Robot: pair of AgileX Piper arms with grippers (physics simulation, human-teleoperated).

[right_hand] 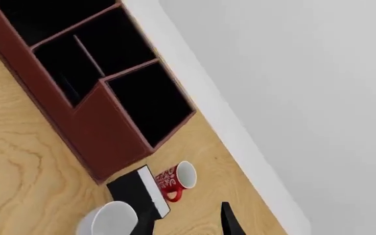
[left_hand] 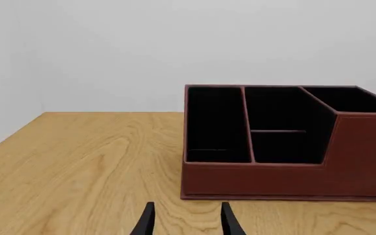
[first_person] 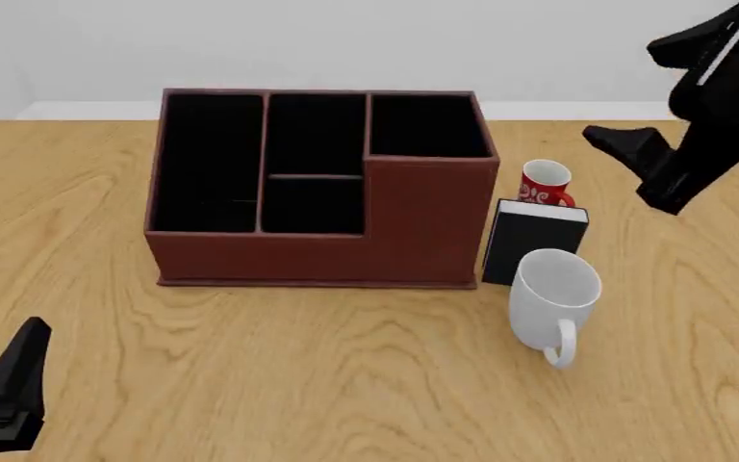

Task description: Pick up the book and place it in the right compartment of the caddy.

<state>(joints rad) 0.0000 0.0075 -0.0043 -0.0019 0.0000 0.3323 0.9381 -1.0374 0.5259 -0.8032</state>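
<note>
Book (first_person: 533, 243): upright against caddy (first_person: 318, 245) right wall, between white mug (first_person: 554, 294) and red mug (first_person: 546, 183); right gripper (first_person: 658, 164) above-right, well apart, fingers spread, empty. Table (first_person: 344, 385): light wood. Wall: plain pale.

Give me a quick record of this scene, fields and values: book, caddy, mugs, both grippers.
book: upright on the table, beside the caddy's right end
caddy: on the table; right compartment holds nothing visible
white mug: in front of the book
red mug: behind the book
left gripper: open, low, holding nothing
right gripper: open, raised, holding nothing
</note>
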